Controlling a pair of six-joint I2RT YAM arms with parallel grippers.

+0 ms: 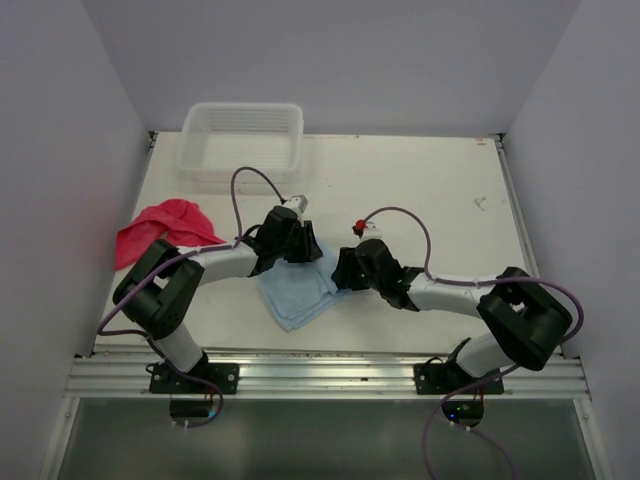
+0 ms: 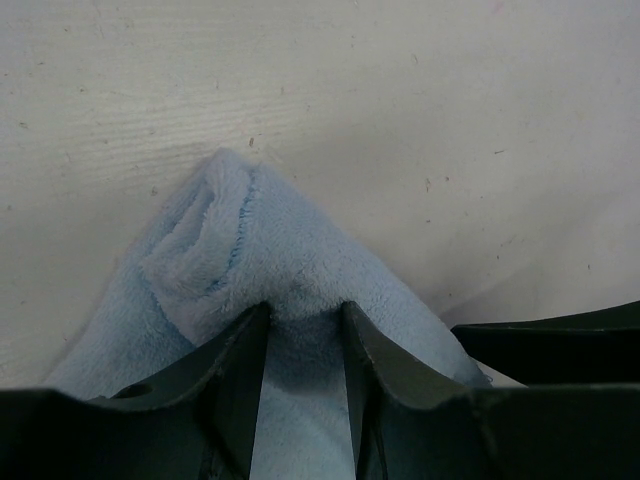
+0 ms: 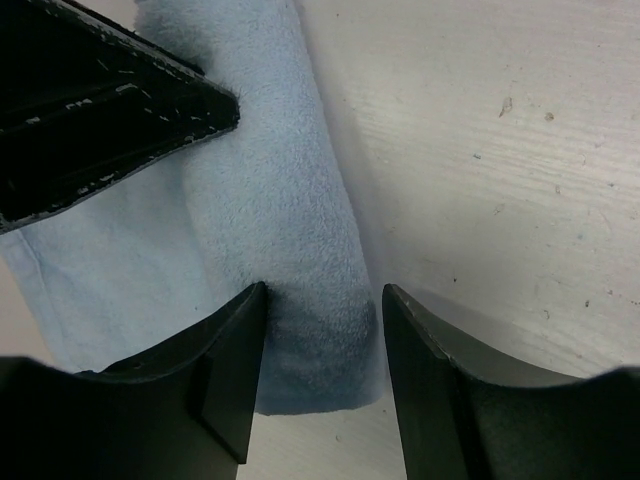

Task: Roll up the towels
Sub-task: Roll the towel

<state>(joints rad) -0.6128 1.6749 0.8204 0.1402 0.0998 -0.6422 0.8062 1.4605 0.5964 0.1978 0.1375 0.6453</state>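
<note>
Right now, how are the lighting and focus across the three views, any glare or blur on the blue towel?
Top external view: even, flat light, no glare, blue towel crisp, only soft shadows. Left wrist view: towel pile sharp, left pincer dark and slightly blurred up close. Right wrist view: right pincer nearly black, towel roll casting a soft shadow on the table beside it.

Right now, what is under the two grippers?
The light blue towel, partly rolled: the left gripper and right gripper each straddle the roll. In the top external view the grippers cover the roll itself.
</note>
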